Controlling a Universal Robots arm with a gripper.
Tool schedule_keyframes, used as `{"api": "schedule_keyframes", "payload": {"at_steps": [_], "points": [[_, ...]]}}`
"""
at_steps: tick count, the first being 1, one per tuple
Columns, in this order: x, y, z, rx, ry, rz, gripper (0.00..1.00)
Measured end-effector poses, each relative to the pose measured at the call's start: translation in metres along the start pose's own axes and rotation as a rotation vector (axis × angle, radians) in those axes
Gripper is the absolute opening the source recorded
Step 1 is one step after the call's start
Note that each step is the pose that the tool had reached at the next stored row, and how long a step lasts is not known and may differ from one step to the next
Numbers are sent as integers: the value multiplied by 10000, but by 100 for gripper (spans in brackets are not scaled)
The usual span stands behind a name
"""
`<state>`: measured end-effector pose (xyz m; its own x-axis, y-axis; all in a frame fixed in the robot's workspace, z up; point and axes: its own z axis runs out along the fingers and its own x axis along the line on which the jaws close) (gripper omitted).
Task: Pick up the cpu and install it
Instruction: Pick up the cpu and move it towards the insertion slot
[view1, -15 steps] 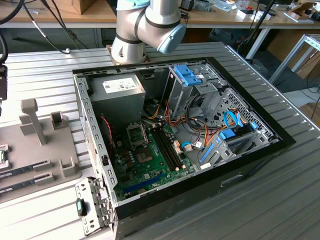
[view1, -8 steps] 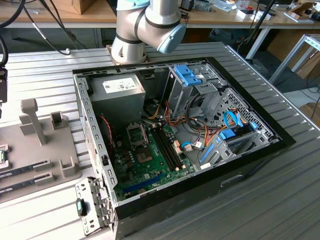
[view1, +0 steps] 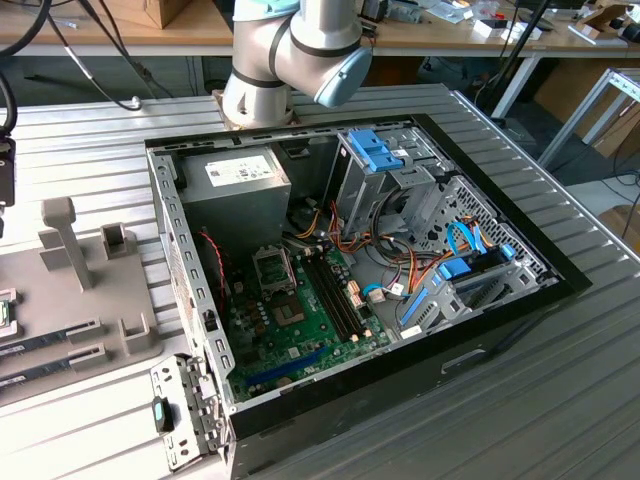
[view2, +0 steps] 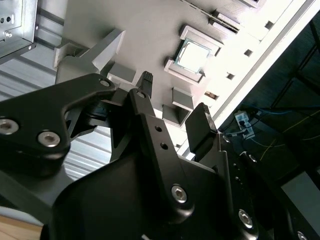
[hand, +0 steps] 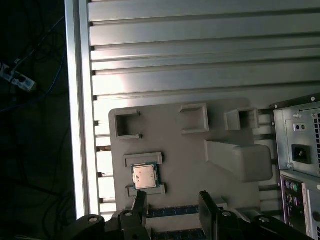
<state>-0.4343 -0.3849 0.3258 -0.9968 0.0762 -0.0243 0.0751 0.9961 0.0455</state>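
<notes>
Right now the gripper (hand: 172, 210) is hovering over the grey fixture plate (hand: 180, 165), its fingers (view2: 202, 117) standing partly open and holding nothing. The cpu (hand: 145, 176) is lying flat in a framed recess of that plate, silvery top up, near the fingertips but apart from them. In the exterior view, the open computer case (view1: 500, 330) is sitting on the slatted table (view1: 520, 420), and its power supply (view1: 225, 200) is wearing a white label (view1: 240, 170) whose print cannot be read.

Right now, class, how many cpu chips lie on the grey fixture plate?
1. The cpu sits in a pocket of the fixture plate, near the open gripper, which may hide others.
</notes>
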Motion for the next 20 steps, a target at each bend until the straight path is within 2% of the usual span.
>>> {"api": "schedule_keyframes", "payload": {"at_steps": [20], "points": [[9, -3, 48, 0, 0, 0, 54]]}}
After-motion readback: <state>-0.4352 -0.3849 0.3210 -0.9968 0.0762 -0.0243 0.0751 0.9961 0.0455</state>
